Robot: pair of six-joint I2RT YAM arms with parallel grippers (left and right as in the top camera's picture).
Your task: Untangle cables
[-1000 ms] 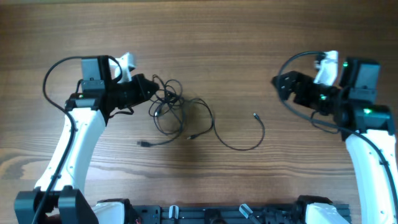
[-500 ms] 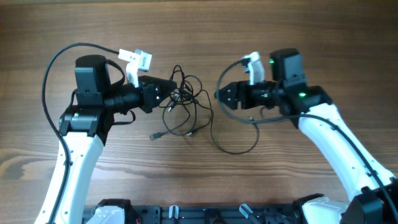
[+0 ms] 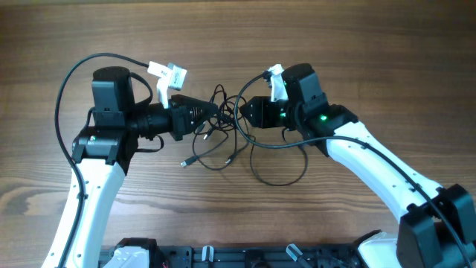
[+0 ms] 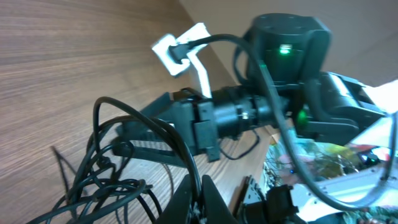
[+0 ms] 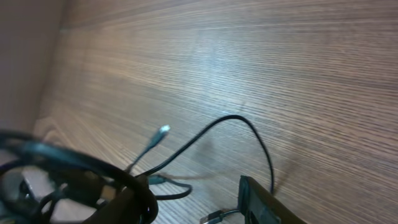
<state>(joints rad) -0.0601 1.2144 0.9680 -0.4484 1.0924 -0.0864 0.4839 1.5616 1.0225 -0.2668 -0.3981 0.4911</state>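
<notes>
The cables [image 3: 223, 130] are thin black cords bunched in a tangle at the table's middle. One long loop [image 3: 281, 170] trails toward the front, and plug ends [image 3: 184, 163] lie on the wood. My left gripper [image 3: 207, 113] is shut on a strand at the tangle's left side. In the left wrist view the fingers [image 4: 202, 200] pinch one cord, with the tangle [image 4: 106, 186] to their left. My right gripper [image 3: 249, 112] is open at the tangle's right side. In the right wrist view its fingers [image 5: 196, 202] stand apart, and cords [image 5: 74, 165] wrap by one finger.
The wooden table [image 3: 357, 45] stretches out on all sides. A silver-tipped plug [image 5: 160, 130] and a curved cord [image 5: 245, 124] lie on the wood ahead of the right gripper. The arms' bases sit at the front edge [image 3: 245, 257].
My right arm has swung left from the table's right side up to the tangle. My left gripper has risen and shifted slightly to the right.
</notes>
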